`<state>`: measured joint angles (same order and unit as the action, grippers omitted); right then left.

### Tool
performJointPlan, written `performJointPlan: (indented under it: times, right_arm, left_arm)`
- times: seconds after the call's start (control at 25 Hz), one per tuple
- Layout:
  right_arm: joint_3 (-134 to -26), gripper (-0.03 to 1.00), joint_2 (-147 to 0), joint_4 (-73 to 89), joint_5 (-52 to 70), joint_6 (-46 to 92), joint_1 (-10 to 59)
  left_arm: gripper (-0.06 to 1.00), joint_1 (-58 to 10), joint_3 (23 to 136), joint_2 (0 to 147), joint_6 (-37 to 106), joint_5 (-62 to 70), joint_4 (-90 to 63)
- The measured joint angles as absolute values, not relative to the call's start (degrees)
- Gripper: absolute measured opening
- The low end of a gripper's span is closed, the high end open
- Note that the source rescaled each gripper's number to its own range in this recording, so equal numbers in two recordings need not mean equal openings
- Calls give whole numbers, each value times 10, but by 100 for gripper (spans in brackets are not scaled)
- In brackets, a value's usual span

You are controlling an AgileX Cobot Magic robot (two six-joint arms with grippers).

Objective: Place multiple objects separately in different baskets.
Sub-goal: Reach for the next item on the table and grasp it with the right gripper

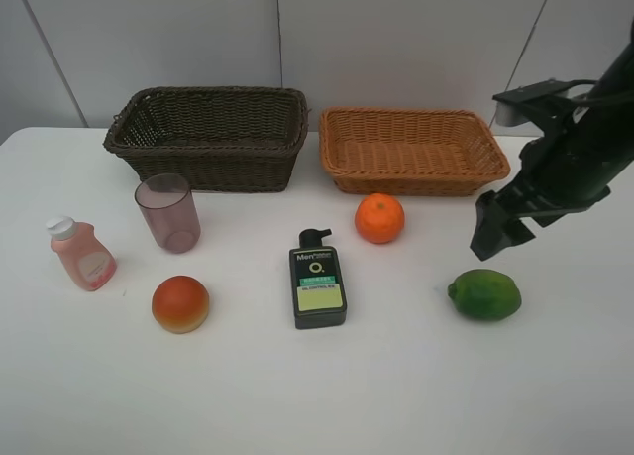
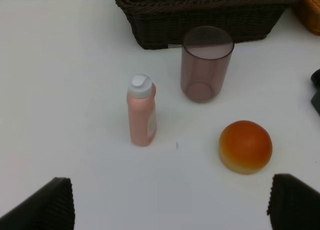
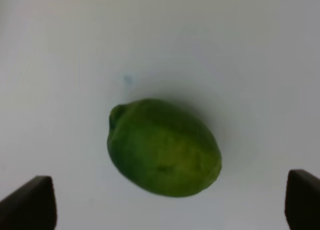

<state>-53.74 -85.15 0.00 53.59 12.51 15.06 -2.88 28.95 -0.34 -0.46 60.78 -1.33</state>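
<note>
The flat dark pump bottle says "Men" and a big "O" on its label. Only the left wrist view shows the left claw, spread wide, near the pink white-capped bottle and see-through purple cup. The right claw is spread wide over the bumpy green lime on the white surface.

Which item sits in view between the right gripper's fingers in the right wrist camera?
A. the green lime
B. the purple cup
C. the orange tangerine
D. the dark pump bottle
A: the right wrist view shows only the green lime, lying between the wide-spread fingers of the right gripper, which does not touch it.
</note>
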Motion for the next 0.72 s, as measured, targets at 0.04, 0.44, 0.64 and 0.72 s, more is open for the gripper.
performJointPlan:
  times: [0.04, 0.44, 0.64, 0.72]
  right_arm:
    - [-537, 97, -853, 0, 548, 169, 155]
    - [-523, 97, -869, 7, 539, 435, 186]
    - [-473, 97, -871, 0, 471, 476, 186]
    - [-459, 97, -871, 0, 446, 479, 186]
  left_arm:
    - [100, -29, 290, -3, -5, 608, -13]
    - [100, -29, 290, -3, -5, 608, -13]
    - [100, -29, 290, -3, -5, 608, -13]
    - [100, -29, 290, -3, -5, 608, -13]
